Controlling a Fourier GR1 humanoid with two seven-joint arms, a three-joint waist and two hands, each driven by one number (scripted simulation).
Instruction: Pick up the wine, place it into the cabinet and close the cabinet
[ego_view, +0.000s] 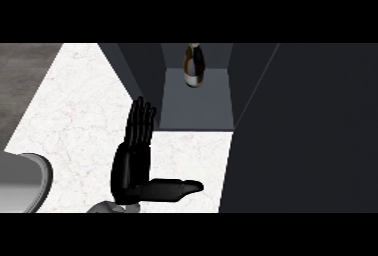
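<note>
**Wine in the cabinet, 1 hand open over the counter**

Head view: The wine (194, 65) stands deep inside the cabinet (196, 107), near its back wall, on the grey cabinet floor. The bottle is dark with a pale band around its lower part and shows narrow against the shadowed interior. It touches nothing but the cabinet floor, and no hand is near it.

The cabinet's opening faces the viewer, with a dark side wall on its left. A large dark panel (303, 130) fills the right side of the view, from the top to the lower edge; whether it is the cabinet's door or another wall cannot be told.

The left hand (133, 170) comes in from the lower edge, over the white marbled counter (81, 110). Its fingers (142, 120) are straight and held together, pointing up toward the cabinet's left wall, and the thumb (173, 189) sticks out sideways to the right. It holds nothing. The fingertips lie just beside the lower corner of the cabinet's left wall; contact cannot be told.

At the lower left edge, a pale grey rounded object (22, 182) is cut off by the frame. A darker grey surface (22, 75) lies beyond the counter's left edge.

The right hand does not show.
</note>
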